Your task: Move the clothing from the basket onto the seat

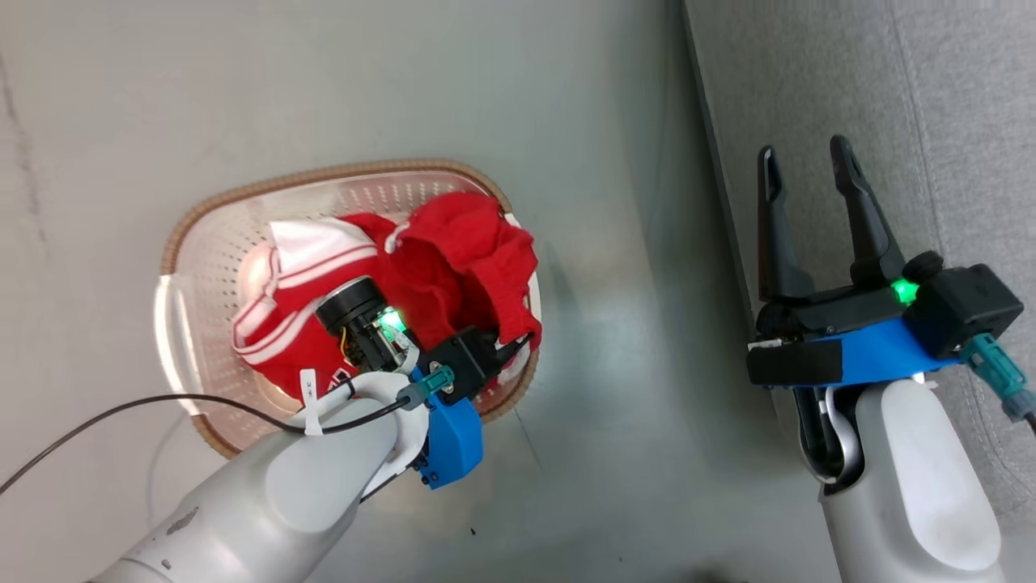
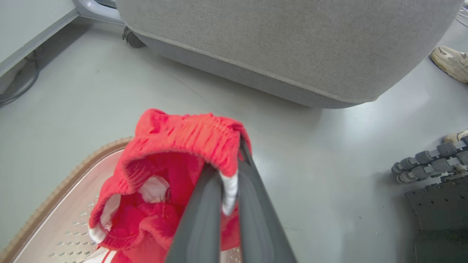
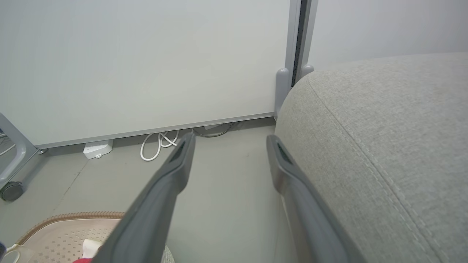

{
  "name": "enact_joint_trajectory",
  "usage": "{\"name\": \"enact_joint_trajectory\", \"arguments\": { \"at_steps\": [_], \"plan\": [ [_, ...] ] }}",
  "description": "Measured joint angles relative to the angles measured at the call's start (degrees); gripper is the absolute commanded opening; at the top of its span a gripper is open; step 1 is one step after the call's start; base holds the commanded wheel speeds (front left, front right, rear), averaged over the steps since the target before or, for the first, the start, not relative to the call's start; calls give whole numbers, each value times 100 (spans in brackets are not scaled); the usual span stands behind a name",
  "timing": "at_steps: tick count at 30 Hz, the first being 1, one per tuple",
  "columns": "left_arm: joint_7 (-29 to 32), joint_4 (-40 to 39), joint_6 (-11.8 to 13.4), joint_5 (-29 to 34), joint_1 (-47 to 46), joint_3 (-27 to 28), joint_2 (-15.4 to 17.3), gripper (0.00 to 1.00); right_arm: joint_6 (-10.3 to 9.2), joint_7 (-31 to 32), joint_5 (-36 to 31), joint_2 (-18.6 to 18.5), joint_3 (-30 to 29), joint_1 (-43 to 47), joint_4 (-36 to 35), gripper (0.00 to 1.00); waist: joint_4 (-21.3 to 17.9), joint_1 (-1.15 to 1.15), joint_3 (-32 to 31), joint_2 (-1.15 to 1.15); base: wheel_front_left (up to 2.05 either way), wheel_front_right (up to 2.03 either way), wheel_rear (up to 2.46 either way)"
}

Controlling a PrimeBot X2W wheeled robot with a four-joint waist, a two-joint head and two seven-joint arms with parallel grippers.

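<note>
The cream basket (image 1: 267,182) stands on the floor with two red garments in it. My left gripper (image 2: 230,171) is shut on the elastic waistband of the plain red garment (image 2: 182,138), which is bunched and raised at the basket's right end (image 1: 469,251). A second red garment with white stripes (image 1: 307,259) lies to its left, partly under my wrist. Only the left gripper's fingertips are covered by cloth in the head view. My right gripper (image 1: 804,152) is open and holds nothing, hovering at the edge of the grey seat (image 1: 931,97), apart from the basket (image 3: 62,226). The seat (image 2: 292,44) lies just beyond the basket.
A strip of pale floor (image 1: 631,324) separates basket and seat. A pale partition panel (image 3: 146,62) stands behind, with a white cable (image 3: 157,146) and a caster wheel (image 3: 11,190) at its foot. A person's shoe (image 2: 451,62) and the robot's base rollers (image 2: 427,160) are to the side.
</note>
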Motion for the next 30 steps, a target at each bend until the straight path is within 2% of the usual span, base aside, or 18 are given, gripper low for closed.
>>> {"name": "enact_joint_trajectory", "arguments": {
  "at_steps": [16, 30],
  "plan": [
    [0, -817, 0, 125, 873, 1404, -99, 0, 0, -1, -179, 0, -23, 575, 315, 100, 443, 0, -1326, 0, 0, 0, 0],
    [0, -1438, 0, 413, 1494, 2448, -326, 0, 0, 0, -272, 0, -80, 1182, 543, 100, 757, 0, -2476, 0, 0, 0, 0]
  ]
}}
